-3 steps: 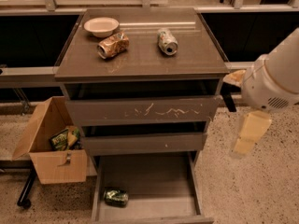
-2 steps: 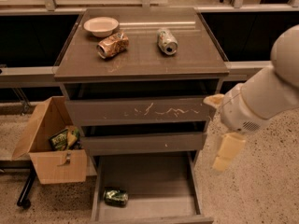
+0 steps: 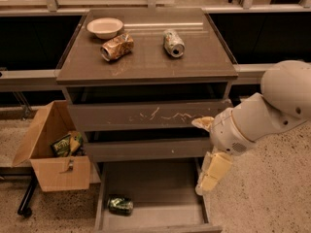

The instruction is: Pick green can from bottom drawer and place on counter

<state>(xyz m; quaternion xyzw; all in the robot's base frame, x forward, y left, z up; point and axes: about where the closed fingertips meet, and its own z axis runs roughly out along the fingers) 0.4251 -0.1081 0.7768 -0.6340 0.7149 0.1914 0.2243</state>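
The green can [image 3: 120, 204] lies on its side at the front left of the open bottom drawer [image 3: 160, 188], on its grey floor. The counter [image 3: 146, 57] is the cabinet top above. My gripper [image 3: 212, 173] hangs from the white arm [image 3: 265, 113] at the right, over the drawer's right wall, well right of and above the can. Its pale fingers point down. It holds nothing that I can see.
On the counter lie a tan-gold can [image 3: 117, 47], a silver-white can [image 3: 174, 42] and a white bowl [image 3: 105, 27]. The plain middle drawer front [image 3: 150, 115] juts out above the bottom drawer. An open cardboard box [image 3: 53, 152] with packets stands on the floor at the left.
My arm and gripper have moved left and down, from beside the cabinet's right side to over the bottom drawer's right edge. The green can has not moved.
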